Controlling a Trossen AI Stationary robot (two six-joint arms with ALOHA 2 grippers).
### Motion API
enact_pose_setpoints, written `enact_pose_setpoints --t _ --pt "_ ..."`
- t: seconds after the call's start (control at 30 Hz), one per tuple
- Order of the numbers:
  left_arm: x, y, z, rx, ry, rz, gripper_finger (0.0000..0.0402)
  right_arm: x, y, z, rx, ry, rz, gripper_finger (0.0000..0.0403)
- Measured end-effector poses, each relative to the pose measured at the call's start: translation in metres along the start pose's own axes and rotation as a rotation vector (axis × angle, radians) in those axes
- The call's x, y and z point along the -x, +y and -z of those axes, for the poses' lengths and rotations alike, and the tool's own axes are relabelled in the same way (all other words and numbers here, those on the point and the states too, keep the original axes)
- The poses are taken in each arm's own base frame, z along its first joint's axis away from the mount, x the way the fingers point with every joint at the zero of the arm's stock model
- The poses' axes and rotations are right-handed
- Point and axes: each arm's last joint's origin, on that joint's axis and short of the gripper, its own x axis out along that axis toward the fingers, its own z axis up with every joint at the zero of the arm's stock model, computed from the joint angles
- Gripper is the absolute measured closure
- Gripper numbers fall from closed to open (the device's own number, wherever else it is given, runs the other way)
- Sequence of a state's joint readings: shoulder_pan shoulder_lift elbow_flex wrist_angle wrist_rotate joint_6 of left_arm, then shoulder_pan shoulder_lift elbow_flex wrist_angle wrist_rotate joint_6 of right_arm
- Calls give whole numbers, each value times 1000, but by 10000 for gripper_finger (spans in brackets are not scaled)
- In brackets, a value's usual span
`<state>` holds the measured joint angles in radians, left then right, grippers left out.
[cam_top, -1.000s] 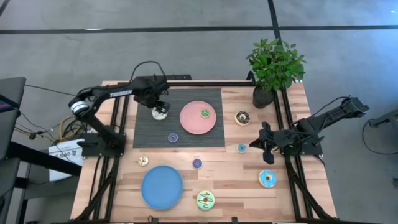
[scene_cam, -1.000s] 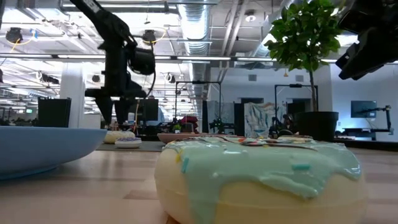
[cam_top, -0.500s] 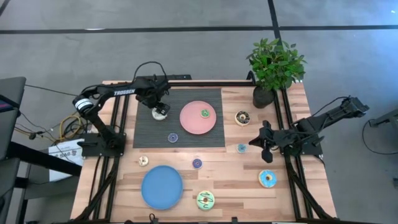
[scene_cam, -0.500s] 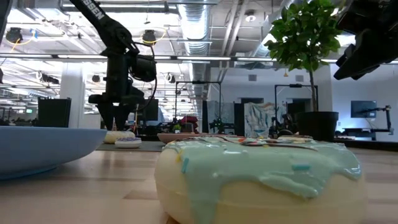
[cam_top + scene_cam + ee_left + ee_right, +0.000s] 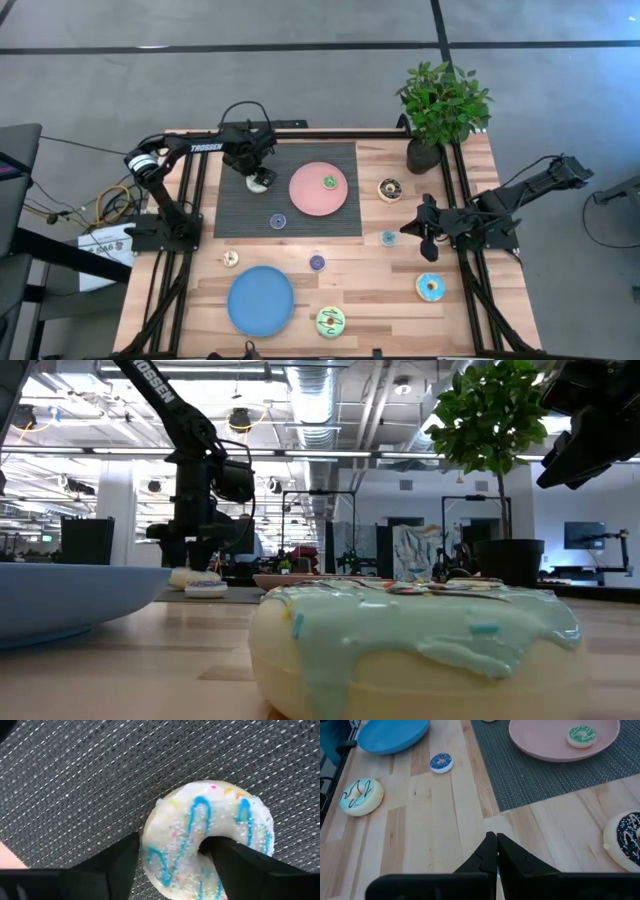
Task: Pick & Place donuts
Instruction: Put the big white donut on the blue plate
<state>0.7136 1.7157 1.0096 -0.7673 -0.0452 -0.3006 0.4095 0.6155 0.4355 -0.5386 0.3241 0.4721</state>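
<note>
A white-iced donut with blue stripes (image 5: 259, 181) (image 5: 210, 840) lies flat on the grey mat. My left gripper (image 5: 256, 173) (image 5: 197, 557) (image 5: 172, 852) is down on it, open, with one finger in the donut's hole and one outside its rim. A green donut (image 5: 328, 182) lies on the pink plate (image 5: 305, 200). Other donuts lie on the mat and the wood: purple (image 5: 277, 221), brown (image 5: 389, 188), teal (image 5: 388, 238), light blue (image 5: 431, 287), lime green (image 5: 330, 321). My right gripper (image 5: 415, 228) (image 5: 496, 840) waits shut above the table's right side. My left gripper comes from above, pointing down, with the left side of the white donut's ring (image 5: 175, 845) between its fingers: one finger (image 5: 235, 857) in the hole, the other (image 5: 117, 857) outside the rim. The donut lies flat on the mat. Whether the fingers touch it, I cannot tell.
A blue plate (image 5: 260, 301) sits near the table's near edge, with a small cream donut (image 5: 231, 258) and a small purple one (image 5: 317, 262) beside it. A potted plant (image 5: 440, 105) stands at the far right corner. Bare wood lies between the mat and the blue plate.
My left gripper has come down over the white donut, from above it to the mat's level, its fingers now astride the ring. The donut has stayed where it was.
</note>
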Motion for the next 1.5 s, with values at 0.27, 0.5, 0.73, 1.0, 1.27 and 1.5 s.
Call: enact_pose_setpoints --t 0.27,0.5,0.73,1.0,1.27,1.5 --pt "-1 1 0 -2 -3 -20 107 0 0 0 0 0 0 403" --pt "-1 1 1 3 4 -43 104 0 0 0 0 0 0 403" --pt "-1 1 2 3 17 -54 104 0 0 0 0 0 0 403" --pt "-1 -4 4 -14 17 -55 104 0 0 0 0 0 0 403" --pt "-1 -7 5 -25 17 -51 141 0 0 0 0 -1 -1 403" --pt "-1 -7 5 -14 17 -51 188 0 1 -1 -4 -10 -8 403"
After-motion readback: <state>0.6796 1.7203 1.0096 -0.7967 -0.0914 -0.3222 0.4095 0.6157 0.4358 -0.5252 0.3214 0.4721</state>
